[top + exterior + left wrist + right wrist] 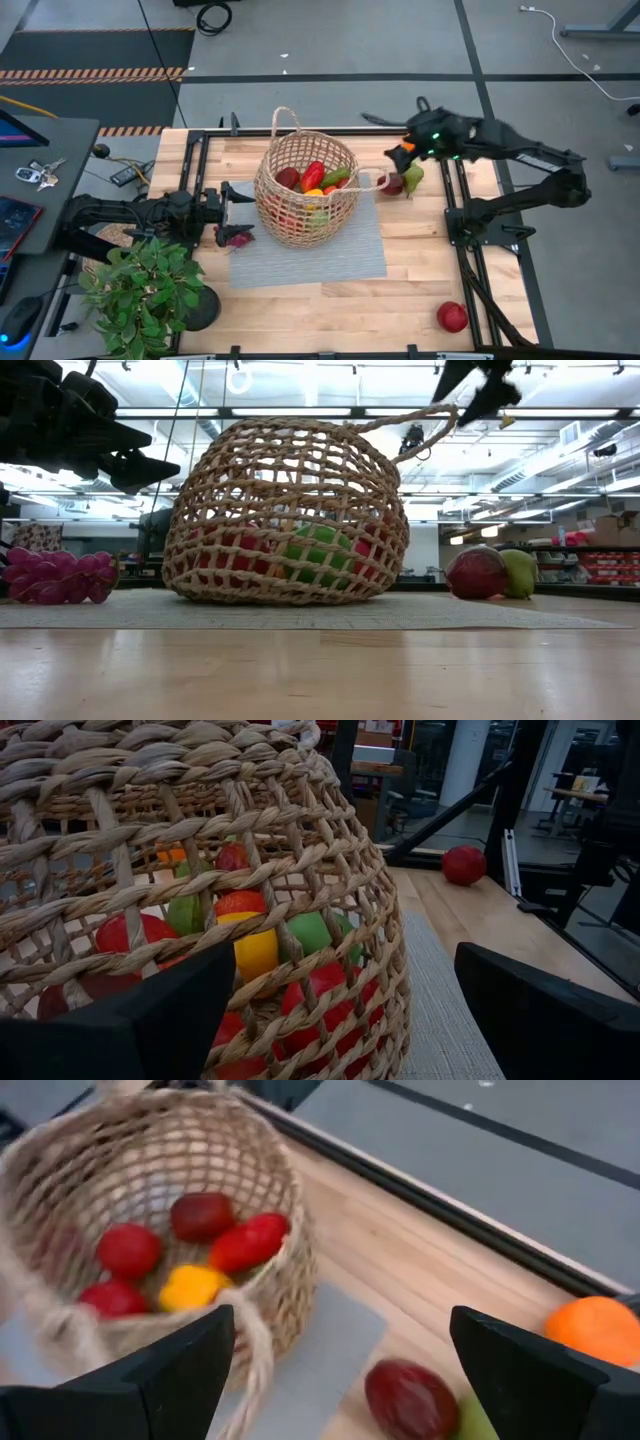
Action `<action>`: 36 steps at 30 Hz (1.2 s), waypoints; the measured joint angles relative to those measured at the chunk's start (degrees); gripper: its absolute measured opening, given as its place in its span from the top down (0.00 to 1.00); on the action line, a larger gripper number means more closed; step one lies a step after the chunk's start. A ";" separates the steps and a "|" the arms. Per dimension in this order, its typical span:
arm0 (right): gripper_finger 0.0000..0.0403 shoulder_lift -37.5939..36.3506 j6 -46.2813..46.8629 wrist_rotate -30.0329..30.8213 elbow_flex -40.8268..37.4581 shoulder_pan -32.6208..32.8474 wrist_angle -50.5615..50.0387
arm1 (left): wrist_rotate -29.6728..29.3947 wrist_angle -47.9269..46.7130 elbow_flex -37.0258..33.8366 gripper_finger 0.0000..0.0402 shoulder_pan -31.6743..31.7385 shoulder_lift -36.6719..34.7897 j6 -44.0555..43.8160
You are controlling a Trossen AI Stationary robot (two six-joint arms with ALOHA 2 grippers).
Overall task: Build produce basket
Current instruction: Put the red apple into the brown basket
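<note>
Hovering with fingers spread and empty, my right gripper (392, 160) hangs above the table's far right, over a dark-red fruit (394, 184), a green pear (413, 177) and an orange (597, 1330). My left gripper (232, 203) waits spread wide beside the wicker basket (300, 225) on the grey mat (340, 255), near purple grapes (58, 577). Inside lie red peppers (313, 174), a yellow pepper (190, 1287) and red apples (128, 1249). One red apple (452, 317) sits well apart.
</note>
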 joint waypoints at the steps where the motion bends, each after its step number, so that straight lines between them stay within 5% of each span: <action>1: 0.07 -0.15 -1.33 -1.35 1.73 0.45 -2.56 | 0.00 0.00 0.00 0.04 0.00 0.00 0.00; 8: 0.07 0.22 0.37 -4.64 2.92 9.97 -19.75 | 0.00 0.00 0.00 0.04 0.00 -0.01 -0.01; 12: 0.07 0.39 5.05 -1.85 -2.34 15.68 -20.94 | 0.00 0.00 0.00 0.04 0.00 0.00 -0.02; 20: 0.07 -2.42 3.95 2.08 -19.82 19.31 -4.25 | -0.01 -0.01 0.00 0.04 0.01 0.00 0.00; 28: 0.08 -6.98 -8.30 1.00 -36.20 12.32 19.68 | -0.02 -0.01 0.00 0.04 0.00 0.00 -0.02; 36: 0.02 -6.69 -16.80 -1.36 -40.28 3.84 27.28 | 0.00 0.00 0.00 0.04 0.02 -0.02 -0.02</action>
